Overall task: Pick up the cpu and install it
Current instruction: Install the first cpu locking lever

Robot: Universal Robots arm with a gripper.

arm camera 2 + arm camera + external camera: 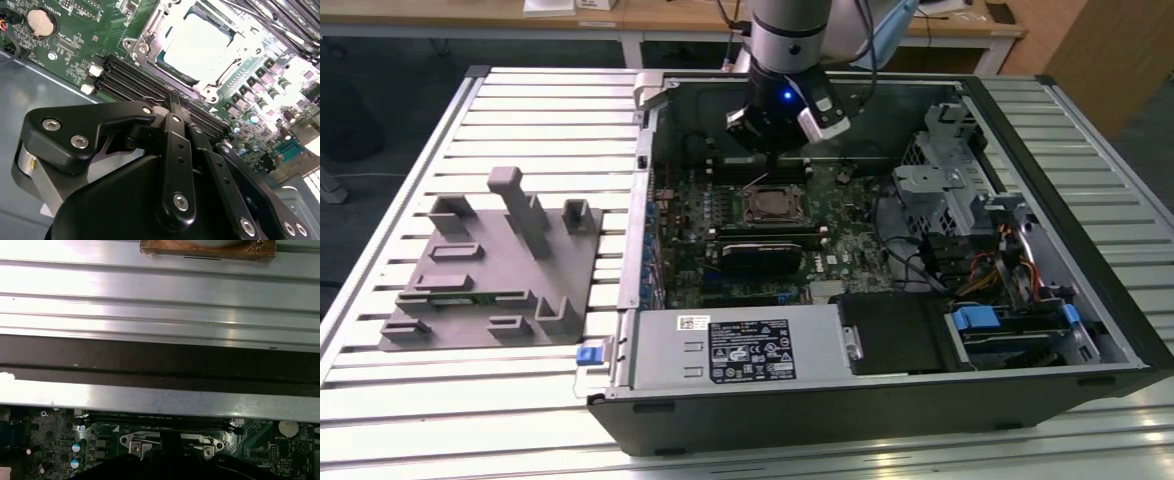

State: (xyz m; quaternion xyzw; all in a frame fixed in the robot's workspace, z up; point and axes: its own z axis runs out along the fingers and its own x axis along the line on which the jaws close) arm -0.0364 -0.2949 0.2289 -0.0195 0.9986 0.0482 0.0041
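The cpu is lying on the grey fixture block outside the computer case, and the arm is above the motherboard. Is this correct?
Not quite. The cpu sits in the motherboard socket inside the computer case, as the second wrist view shows, not on the grey fixture block. The arm is indeed above the motherboard.

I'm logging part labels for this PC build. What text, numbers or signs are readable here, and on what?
White label on the power supply: there is print, too small to read.
Motherboard: white markings, too blurred to read.
Top of the cpu: washed out by glare, nothing legible.
Grey fixture block: no text seen.
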